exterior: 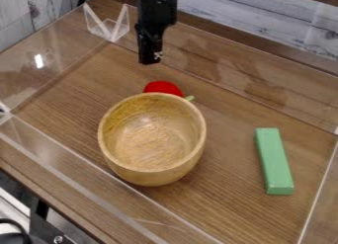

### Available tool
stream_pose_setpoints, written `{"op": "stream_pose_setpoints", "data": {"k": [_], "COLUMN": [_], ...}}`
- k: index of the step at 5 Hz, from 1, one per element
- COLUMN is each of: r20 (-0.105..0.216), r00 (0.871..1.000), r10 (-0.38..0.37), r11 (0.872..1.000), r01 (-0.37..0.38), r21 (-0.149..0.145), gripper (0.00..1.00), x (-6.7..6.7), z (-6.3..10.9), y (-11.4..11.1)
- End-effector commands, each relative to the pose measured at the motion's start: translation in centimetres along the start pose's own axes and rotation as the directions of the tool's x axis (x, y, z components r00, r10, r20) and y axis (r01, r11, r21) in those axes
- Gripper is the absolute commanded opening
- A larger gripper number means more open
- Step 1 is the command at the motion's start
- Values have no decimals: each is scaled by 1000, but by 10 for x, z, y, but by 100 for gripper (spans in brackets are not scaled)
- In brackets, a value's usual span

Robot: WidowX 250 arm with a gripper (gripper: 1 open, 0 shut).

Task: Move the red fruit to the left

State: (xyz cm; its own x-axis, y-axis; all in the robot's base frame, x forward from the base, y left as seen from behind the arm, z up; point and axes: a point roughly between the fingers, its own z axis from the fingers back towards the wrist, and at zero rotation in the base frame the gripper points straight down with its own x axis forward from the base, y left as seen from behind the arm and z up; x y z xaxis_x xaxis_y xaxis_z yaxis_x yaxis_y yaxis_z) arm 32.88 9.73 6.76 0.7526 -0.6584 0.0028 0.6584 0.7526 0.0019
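Right, risks first, then pose:

- Fruit (162, 88) sits on the table (79, 110) hard against the far rim of the bowl (153, 138); only its top shows, the rest is hidden behind the rim.
- Gripper (150, 60) has its jaws pressed together and nothing in them. Coming down like that, it would just jab the fruit or glance off its glossy round top.
- Little room on the bowl side: a finger dropping there probably lands on the rim or shoves the bowl.
- A sideways push to the left without a grip could roll the fruit along the rim instead of carrying it; round toy, likely skittish.
- Clear wall (40, 65) runs along the left; too long a sweep could hit it.
- Green block (274, 160) is well apart on the right, no concern.
- Pose: arm comes in from the top edge, gripper pointing about straight down, tip above the table, beyond the fruit and slightly left of it, clear of fruit and bowl.
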Motion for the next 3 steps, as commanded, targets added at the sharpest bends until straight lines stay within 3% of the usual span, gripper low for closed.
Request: {"op": "stream_pose_setpoints", "data": {"k": [1, 2, 3], "r20": [48, 61, 70], "r00": [999, 998, 997], "r10": [-6, -4, -36], "r11": [998, 998, 997], "r01": [3, 0, 31], "r21": [57, 62, 67], "gripper": [100, 0, 0], "x": [5, 5, 5], "z": [16, 20, 27], "y": [4, 2, 4]}}
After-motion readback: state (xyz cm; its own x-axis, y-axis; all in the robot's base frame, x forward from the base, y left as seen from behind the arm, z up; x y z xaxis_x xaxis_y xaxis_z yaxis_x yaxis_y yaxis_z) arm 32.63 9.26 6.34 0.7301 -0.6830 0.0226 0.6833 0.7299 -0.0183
